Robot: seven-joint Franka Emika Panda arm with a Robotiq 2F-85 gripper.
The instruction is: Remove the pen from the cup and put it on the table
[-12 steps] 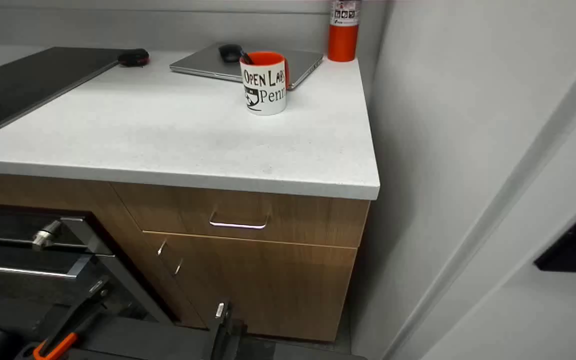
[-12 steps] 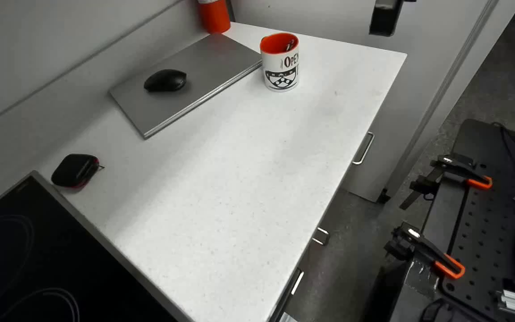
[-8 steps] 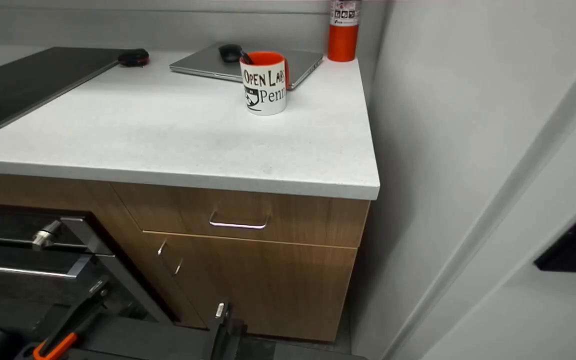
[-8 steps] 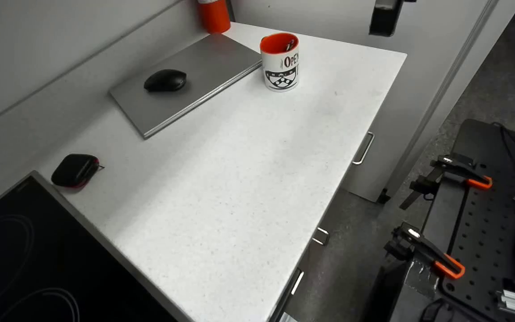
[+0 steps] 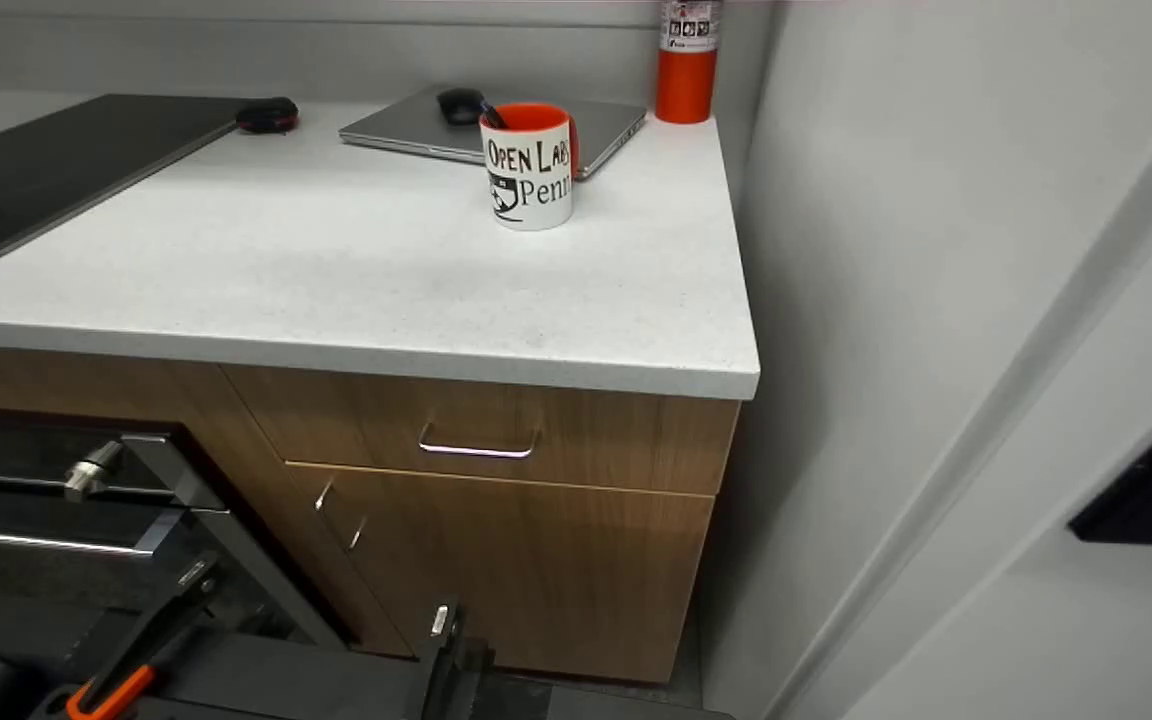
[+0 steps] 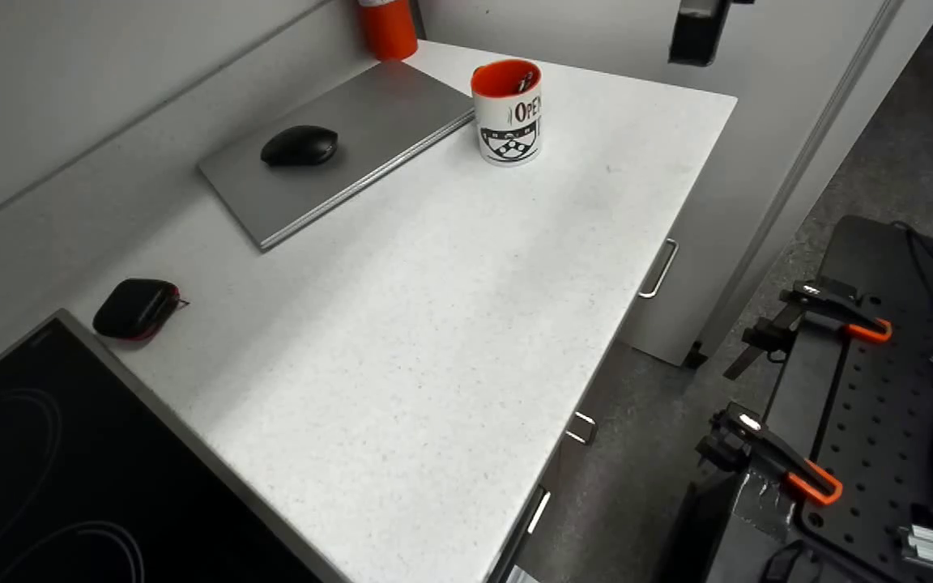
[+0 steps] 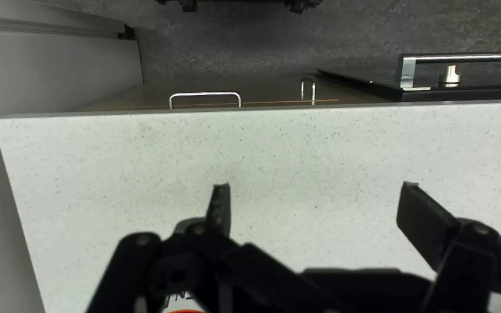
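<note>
Both exterior views look unchanged to me: the thin black pen (image 5: 493, 116) leans in the white, red-lined cylindrical mug (image 5: 536, 208) on the smooth white tabletop (image 5: 286, 250). My black jaws stand wide apart, gripping nothing, so removal presumably hasn't begun.

A pen (image 5: 494, 116) leans in a cup (image 5: 536, 180) on the counter (image 5: 316, 260), before a laptop (image 5: 406, 127) bearing a mouse (image 5: 458, 106). In an exterior view, a canister (image 5: 686, 85) stands at rear right.
</note>
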